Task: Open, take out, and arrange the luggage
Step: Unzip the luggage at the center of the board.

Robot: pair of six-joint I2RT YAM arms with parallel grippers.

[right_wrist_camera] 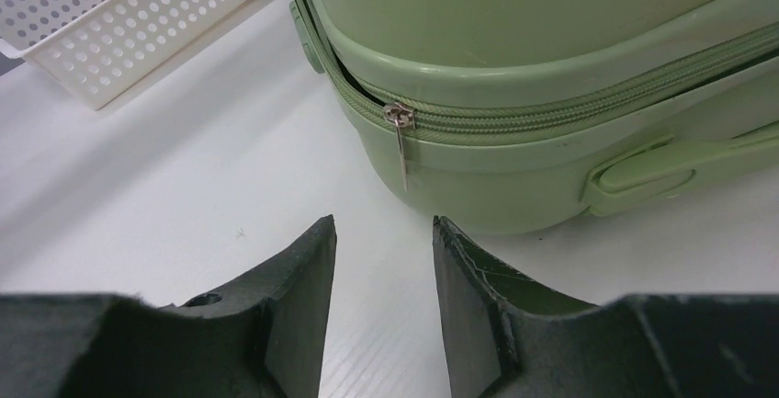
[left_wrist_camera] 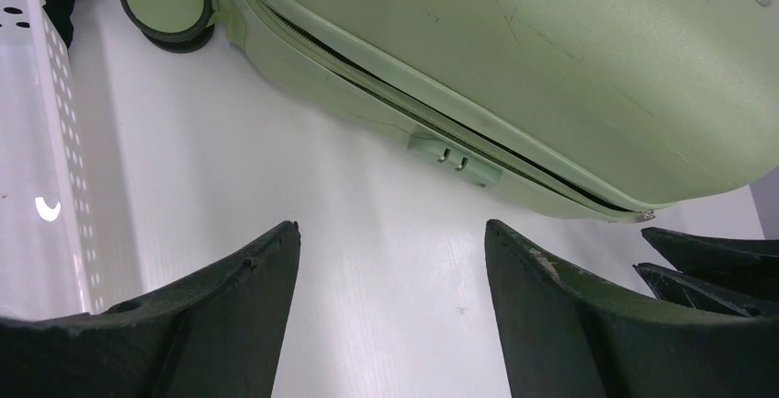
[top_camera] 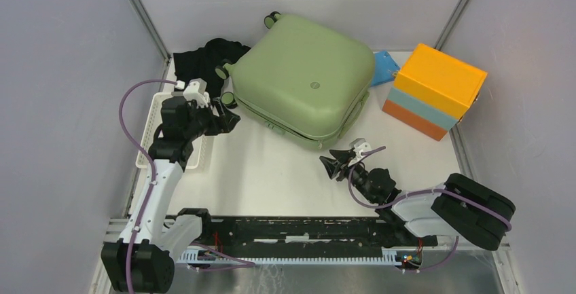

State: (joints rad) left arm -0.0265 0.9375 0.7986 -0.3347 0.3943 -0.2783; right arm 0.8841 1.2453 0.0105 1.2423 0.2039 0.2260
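Desk (top_camera: 272,172) space at back centre is being taken up by the luggage (top_camera: 302,80), lid down, whose zipper pull (right_wrist_camera: 401,145) is being targeted by the right end effector (right_wrist_camera: 384,223), jaws apart and empty, likely for unzipping.

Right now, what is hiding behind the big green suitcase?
Behind the far left corner of the suitcase, a bunched black cloth pokes out. A blue thing shows at its far right side. The shell covers the rest of both, and anything else back there.

The luggage (top_camera: 302,80) lies mid-table (top_camera: 272,172), basket (top_camera: 155,107) to its left, box (top_camera: 435,90) to its right.
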